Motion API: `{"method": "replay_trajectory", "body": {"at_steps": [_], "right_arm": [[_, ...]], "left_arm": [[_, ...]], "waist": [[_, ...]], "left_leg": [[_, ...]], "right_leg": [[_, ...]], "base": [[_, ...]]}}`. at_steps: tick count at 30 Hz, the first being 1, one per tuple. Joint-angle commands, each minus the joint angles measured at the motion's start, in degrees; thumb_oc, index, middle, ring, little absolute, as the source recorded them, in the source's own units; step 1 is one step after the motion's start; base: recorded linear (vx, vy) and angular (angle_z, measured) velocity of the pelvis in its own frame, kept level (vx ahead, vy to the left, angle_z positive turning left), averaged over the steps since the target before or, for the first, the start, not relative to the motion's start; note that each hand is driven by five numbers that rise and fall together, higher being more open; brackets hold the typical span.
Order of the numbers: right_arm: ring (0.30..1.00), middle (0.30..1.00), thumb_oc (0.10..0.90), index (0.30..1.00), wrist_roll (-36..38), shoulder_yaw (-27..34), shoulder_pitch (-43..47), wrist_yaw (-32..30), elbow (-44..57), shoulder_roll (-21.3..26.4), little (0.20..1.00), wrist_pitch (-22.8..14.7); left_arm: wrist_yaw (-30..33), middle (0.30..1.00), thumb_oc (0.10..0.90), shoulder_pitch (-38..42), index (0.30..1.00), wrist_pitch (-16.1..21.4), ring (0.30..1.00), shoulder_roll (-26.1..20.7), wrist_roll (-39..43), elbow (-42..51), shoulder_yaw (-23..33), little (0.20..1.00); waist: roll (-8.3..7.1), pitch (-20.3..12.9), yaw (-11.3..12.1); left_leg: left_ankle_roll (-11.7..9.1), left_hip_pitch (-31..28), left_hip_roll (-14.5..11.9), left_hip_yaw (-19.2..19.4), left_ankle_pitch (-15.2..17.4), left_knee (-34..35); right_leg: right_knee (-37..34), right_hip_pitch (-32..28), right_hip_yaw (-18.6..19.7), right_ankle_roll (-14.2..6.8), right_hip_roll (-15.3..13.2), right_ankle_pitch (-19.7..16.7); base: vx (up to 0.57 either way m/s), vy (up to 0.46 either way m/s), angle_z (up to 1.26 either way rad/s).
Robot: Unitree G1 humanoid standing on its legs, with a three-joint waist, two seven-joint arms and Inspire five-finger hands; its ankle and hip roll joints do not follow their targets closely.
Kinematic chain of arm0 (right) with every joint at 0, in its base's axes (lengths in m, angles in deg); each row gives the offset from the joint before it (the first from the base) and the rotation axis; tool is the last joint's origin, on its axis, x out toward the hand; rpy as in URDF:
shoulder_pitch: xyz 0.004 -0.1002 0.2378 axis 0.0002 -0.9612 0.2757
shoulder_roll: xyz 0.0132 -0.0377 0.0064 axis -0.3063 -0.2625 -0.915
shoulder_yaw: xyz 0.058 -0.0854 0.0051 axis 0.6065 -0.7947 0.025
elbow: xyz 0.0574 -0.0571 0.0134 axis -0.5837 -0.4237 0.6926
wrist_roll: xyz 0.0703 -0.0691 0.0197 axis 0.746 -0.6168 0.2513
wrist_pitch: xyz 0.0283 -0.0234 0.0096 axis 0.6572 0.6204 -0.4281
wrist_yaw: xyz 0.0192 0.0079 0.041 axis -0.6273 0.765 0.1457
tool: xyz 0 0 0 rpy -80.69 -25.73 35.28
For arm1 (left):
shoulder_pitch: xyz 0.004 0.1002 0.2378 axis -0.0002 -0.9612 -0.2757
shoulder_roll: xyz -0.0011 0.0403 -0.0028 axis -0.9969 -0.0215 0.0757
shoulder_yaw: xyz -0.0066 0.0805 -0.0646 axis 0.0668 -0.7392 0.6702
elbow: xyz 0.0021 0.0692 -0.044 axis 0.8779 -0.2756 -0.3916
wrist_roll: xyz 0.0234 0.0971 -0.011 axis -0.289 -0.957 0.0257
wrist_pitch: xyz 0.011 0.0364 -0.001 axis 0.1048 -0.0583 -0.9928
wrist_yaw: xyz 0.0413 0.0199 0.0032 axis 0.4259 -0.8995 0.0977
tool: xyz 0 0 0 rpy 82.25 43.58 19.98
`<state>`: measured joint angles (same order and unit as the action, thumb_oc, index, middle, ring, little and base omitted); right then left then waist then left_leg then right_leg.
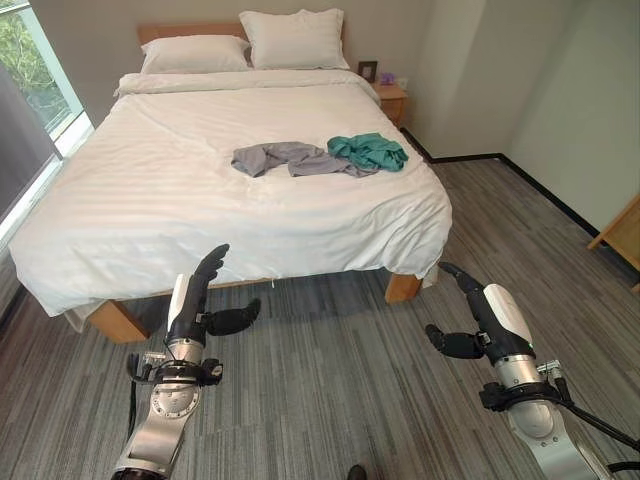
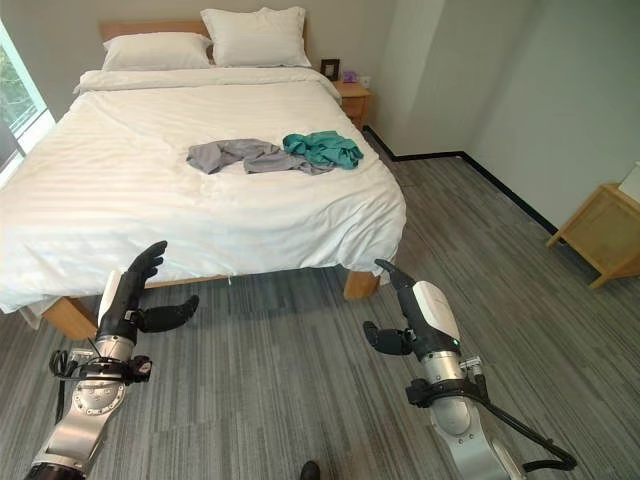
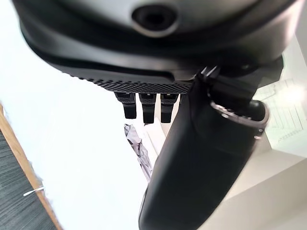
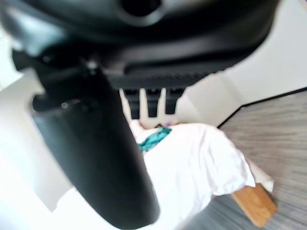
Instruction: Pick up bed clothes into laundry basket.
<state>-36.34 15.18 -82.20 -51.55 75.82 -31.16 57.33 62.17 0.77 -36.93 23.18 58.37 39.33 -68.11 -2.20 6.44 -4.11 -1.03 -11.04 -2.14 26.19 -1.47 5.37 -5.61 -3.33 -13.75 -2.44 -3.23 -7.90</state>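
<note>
Your left hand hung over the grey striped carpet floor just short of the foot of the bed, fingers straight and relaxed, thumb out to the side, holding nothing. Your right hand hung the same way near the bed's right foot corner, fingers extended and empty.

Past both hands stood the wide bed with white striped duvet on a wooden frame. The clothes lay on the duvet's right half, towards the middle of its length: a crumpled grey garment, spread flat and wrinkled, and a bunched teal garment touching its right end, close to the bed's right edge. Both were well apart from your hands.

The duvet overhung the foot and right side, draping over the wooden leg at the corner. You had open carpet between the bed's right side and the white wall with dark skirting. Two white pillows sat at the headboard, and a small wooden nightstand stood beside it.
</note>
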Motion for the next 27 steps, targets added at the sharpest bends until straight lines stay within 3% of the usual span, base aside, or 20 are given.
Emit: {"method": "replay_trajectory", "body": {"at_steps": [1,8,11,12,13,15,16,18,19,22,26,27], "right_arm": [[0.900,0.900,0.800,0.900,-0.1,4.9,5.4,-1.9,8.3,2.5,0.900,-4.8],[0.900,0.900,0.800,0.900,-2.0,4.7,5.0,-1.4,9.6,2.6,0.900,-3.7],[0.900,0.900,0.800,0.900,-3.2,4.2,4.7,-1.0,9.2,1.9,0.900,-3.3],[0.900,0.900,0.800,0.900,-3.7,3.5,4.9,-0.7,9.0,1.9,0.900,-3.1],[0.900,0.900,0.800,0.900,-3.8,3.0,5.1,-0.3,9.0,1.9,0.900,-3.0],[0.900,0.900,0.800,0.900,-3.3,2.5,4.7,0.7,8.6,1.7,0.900,-2.8],[0.900,0.900,0.800,0.900,-3.1,2.5,3.9,1.2,8.7,1.6,0.900,-2.6],[0.900,0.900,0.800,0.900,-3.3,2.8,2.1,1.4,8.2,1.3,0.900,-2.3],[0.900,0.900,0.800,0.900,-3.4,2.8,1.4,1.2,7.7,1.1,0.900,-2.1],[0.900,0.900,0.800,0.900,-3.9,2.5,0.1,1.5,7.4,0.7,0.900,-1.4],[0.900,0.900,0.800,0.900,-4.6,3.0,-2.4,2.4,10.9,1.5,0.900,-1.9],[0.900,0.900,0.800,0.900,-5.1,3.2,-2.9,3.0,11.9,2.2,0.900,-2.1]], "left_arm": [[-0.9,0.900,0.800,3.2,0.900,5.3,0.900,-2.8,2.1,6.2,0.9,0.900],[-1.3,0.900,0.800,2.4,0.900,4.3,0.900,-3.1,3.7,7.9,0.4,0.900],[-1.2,0.900,0.800,1.6,0.900,3.5,0.900,-3.0,3.6,8.2,0.4,0.900],[-1.5,0.900,0.800,0.8,0.900,3.3,0.900,-2.9,4.0,8.3,0.4,0.900],[-1.8,0.900,0.800,0.5,0.900,2.9,0.900,-2.9,3.8,8.4,0.5,0.900],[-2.1,0.900,0.800,0.2,0.900,2.5,0.900,-2.8,3.8,8.7,0.6,0.900],[-2.5,0.900,0.800,-0.2,0.900,2.4,0.900,-2.3,4.3,9.1,0.5,0.900],[-2.7,0.900,0.800,-0.3,0.900,2.3,0.900,-1.4,4.5,9.1,0.1,0.900],[-2.5,0.900,0.800,0.1,0.900,2.2,0.900,-1.1,4.3,9.0,-0.3,0.900],[-2.1,0.900,0.800,2.5,0.900,1.8,0.900,-1.0,3.5,7.7,-0.9,0.900],[-1.6,0.900,0.800,4.3,0.900,2.3,0.900,-0.7,3.3,6.7,-2.3,0.900],[-1.8,0.900,0.800,3.7,0.900,2.2,0.900,-0.6,3.2,6.9,-2.5,0.900]], "waist": [[0.97,-1.8,0.0],[0.70,0.1,-1.4],[1.27,2.2,-2.7],[1.61,3.6,-3.0],[1.97,4.4,-3.1],[2.56,5.2,-3.0],[2.93,5.2,-3.6],[3.34,5.6,-5.3],[3.26,6.0,-6.3],[2.80,6.5,-8.7],[3.70,6.0,-11.0],[3.99,5.7,-10.8]], "left_leg": [[-2.3,-0.4,-5.7,-1.4,8.4,-0.4],[-0.4,0.3,-3.9,-2.1,9.9,-0.4],[1.3,0.2,-2.9,-2.0,11.4,-0.4],[1.9,-0.3,-2.5,-1.4,12.1,-0.4],[2.3,-0.7,-2.1,-0.7,12.9,-0.4],[2.5,-2.6,-1.7,-0.2,15.7,-0.4],[2.7,-3.6,-1.4,-0.3,17.3,-0.4],[2.7,-5.6,-0.5,-0.9,19.5,-0.4],[2.5,-6.6,0.0,-1.2,20.6,-0.4],[0.4,-9.2,-0.3,-1.3,22.9,-0.4],[-0.7,-13.5,-1.1,-3.0,26.5,-0.4],[-0.9,-15.2,-1.3,-3.7,25.6,-0.4]], "right_leg": [[0.6,-2.8,0.9,-6.7,-6.8,7.3],[0.7,-0.6,4.5,-6.9,-6.9,5.6],[12.2,6.8,5.7,-9.1,-8.0,4.9],[17.6,10.1,5.5,-11.2,-9.4,1.8],[22.5,13.1,4.6,-12.1,-10.9,0.0],[25.6,16.4,0.2,-12.3,-13.5,-1.1],[24.2,17.4,-1.9,-12.1,-13.6,0.3],[16.7,18.6,-3.2,-11.3,-10.1,2.3],[12.4,19.9,-2.9,-11.1,-8.5,1.9],[1.7,22.9,-3.5,-11.0,-7.7,-0.4],[1.0,25.2,-3.1,-11.4,-8.3,-0.7],[1.2,23.9,-2.7,-10.6,-7.8,-2.2]], "base": [[0.03,0.010,-0.06],[0.02,0.033,-0.18],[-0.02,0.097,-0.13],[0.00,0.136,-0.25],[0.12,0.164,-0.43],[0.26,0.109,-0.49],[0.33,0.049,-0.51],[0.40,0.014,-0.41],[0.38,-0.076,-0.15],[0.45,-0.184,0.05],[0.61,-0.266,0.41],[0.62,-0.313,0.73]]}}
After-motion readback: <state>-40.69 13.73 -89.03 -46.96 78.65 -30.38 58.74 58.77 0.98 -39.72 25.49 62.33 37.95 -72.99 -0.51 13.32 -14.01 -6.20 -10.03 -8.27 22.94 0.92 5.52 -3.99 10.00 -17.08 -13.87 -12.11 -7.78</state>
